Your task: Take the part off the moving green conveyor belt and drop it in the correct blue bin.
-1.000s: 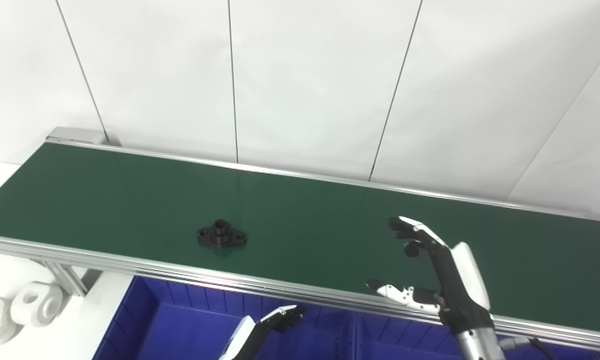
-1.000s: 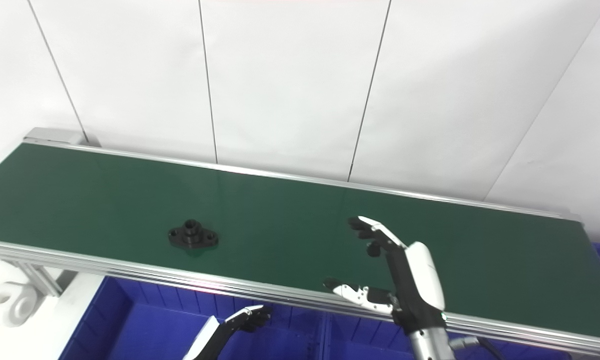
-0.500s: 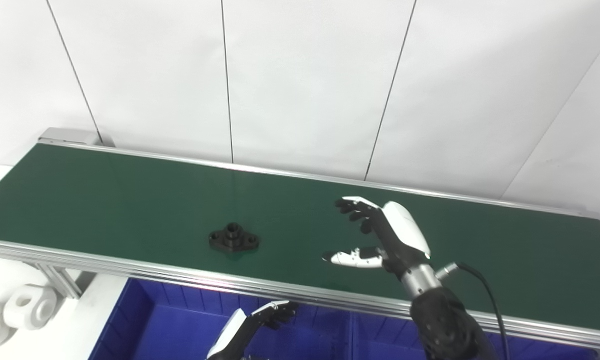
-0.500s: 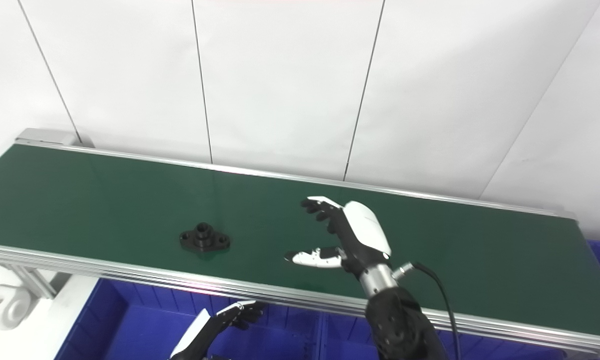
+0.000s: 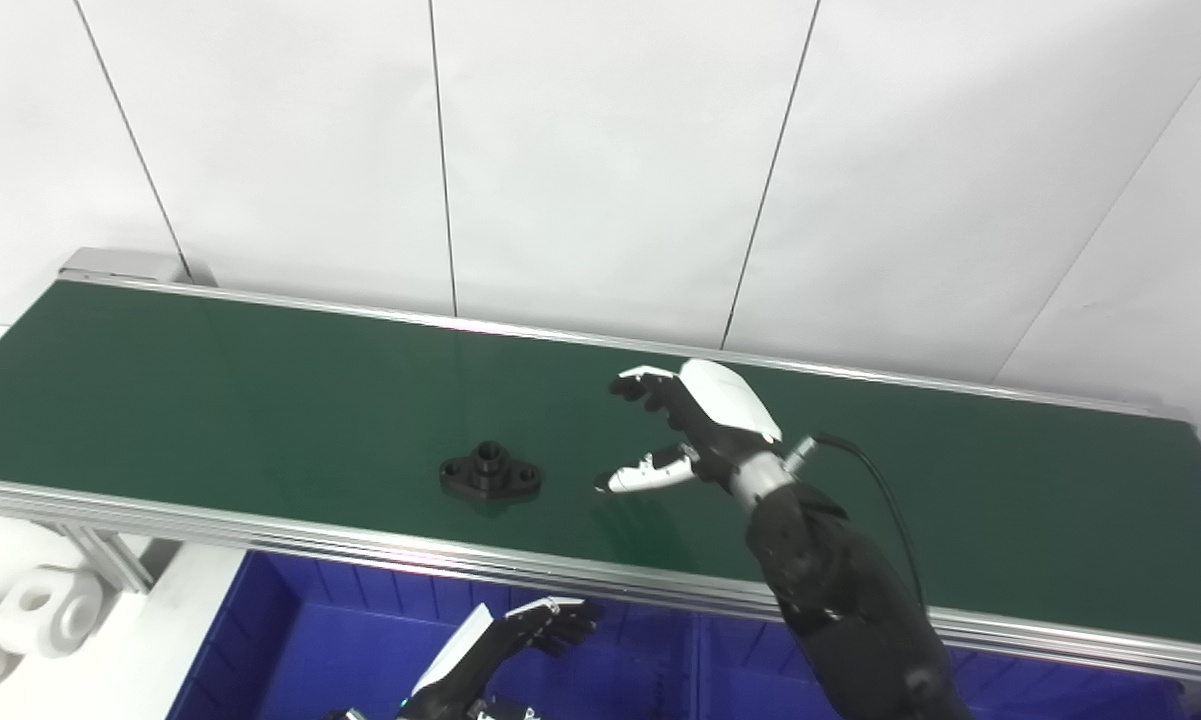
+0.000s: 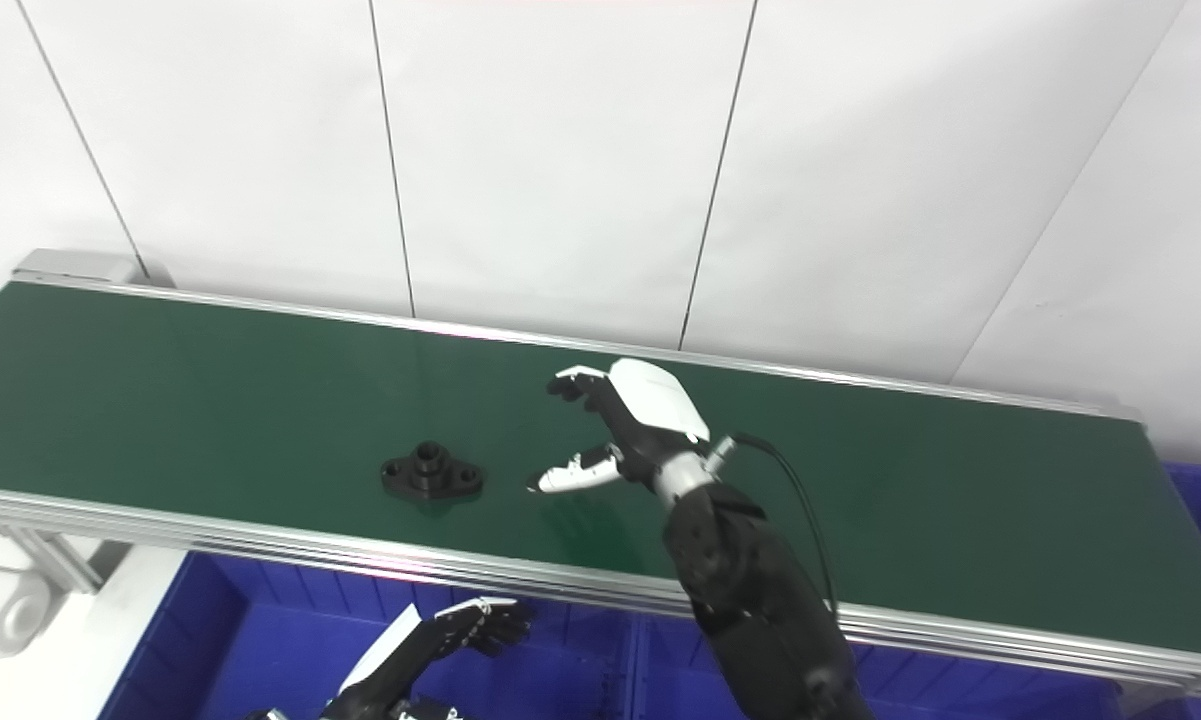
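The small black flanged metal part (image 5: pixel 490 472) lies flat on the long green conveyor belt (image 5: pixel 210 380), left of the frame's centre and near the belt's lower rail. The right hand (image 5: pixel 695 430), white-shelled with dark fingers (image 5: pixel 640 388), hovers over the belt just right of the part, with fingers and thumb spread wide and nothing between them. This looks like the reach step, before any grasp. The next move likely calls for timing: the hand must lower over the part and close on its raised hub or flange. The left hand (image 5: pixel 550 625) waits low at bottom centre, over the blue plastic bin (image 5: pixel 290 640), holding nothing, fingers loosely curled.
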